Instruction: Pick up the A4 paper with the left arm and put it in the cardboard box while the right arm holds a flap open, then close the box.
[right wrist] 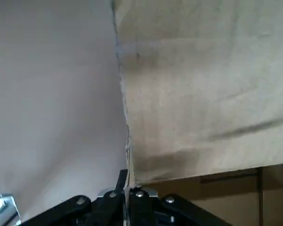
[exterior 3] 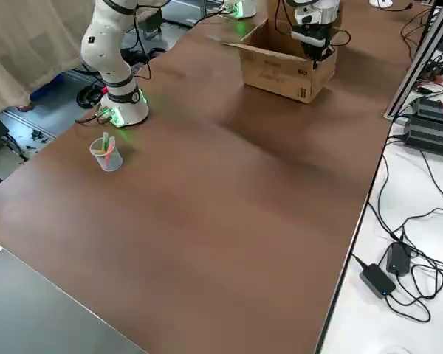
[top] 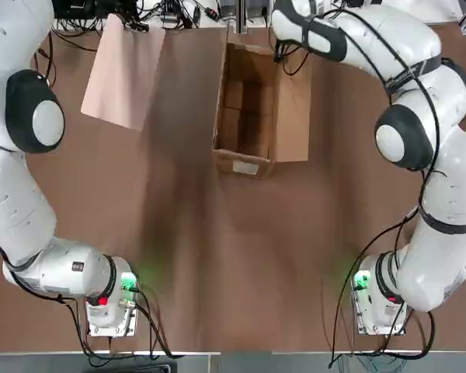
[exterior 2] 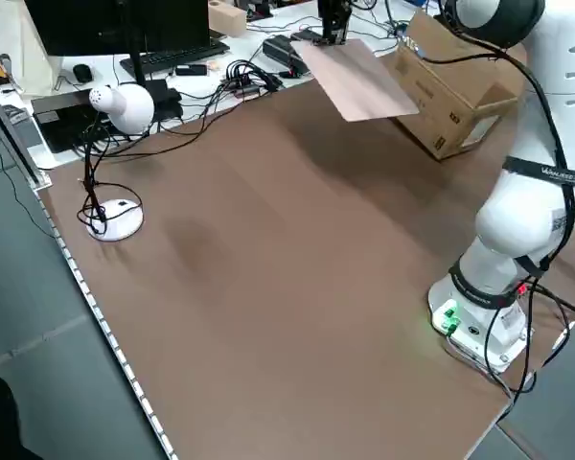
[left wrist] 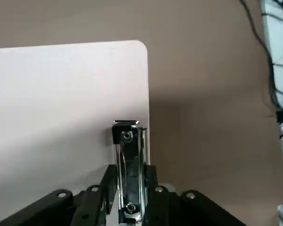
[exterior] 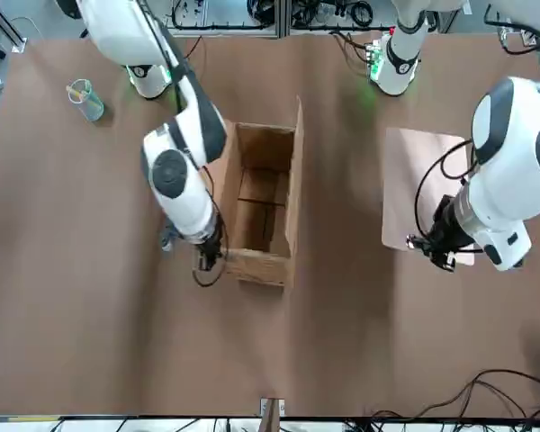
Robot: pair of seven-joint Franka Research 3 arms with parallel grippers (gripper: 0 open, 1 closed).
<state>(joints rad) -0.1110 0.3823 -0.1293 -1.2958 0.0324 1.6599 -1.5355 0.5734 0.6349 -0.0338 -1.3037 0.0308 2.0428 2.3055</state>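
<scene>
Closest to the overhead camera, the two arm bases sit at the near edge of the table (top: 241, 264), each with a green light on. From there I see the left arm (top: 23, 155) reach up the left side to the far edge, where the left gripper (left wrist: 129, 197) is clamped on the metal clip (left wrist: 129, 165) at the short end of the A4 paper (top: 123, 71). In the left side view the sheet hangs clear of the table, tilted, its free end toward the near side. It sits well to the left of the cardboard box (top: 245, 109), not touching it.

On my right, the right arm (top: 419, 116) arcs over to the far end of the box. The box stands open at far centre, with its white label (top: 245, 166) on the near small end. Its right long flap (top: 293, 116) is folded outward and lies open to the right; the left flap stands roughly upright. In the right wrist view the right gripper (right wrist: 131, 190) has its fingers pinched onto the edge of that outward flap near the far end of the box.

A clear plastic cup (exterior: 85, 99) holding a few small items stands on the table at the robot's right, well apart from the box. A white desk lamp (exterior 2: 120, 110) sits on the table near its far left corner.
</scene>
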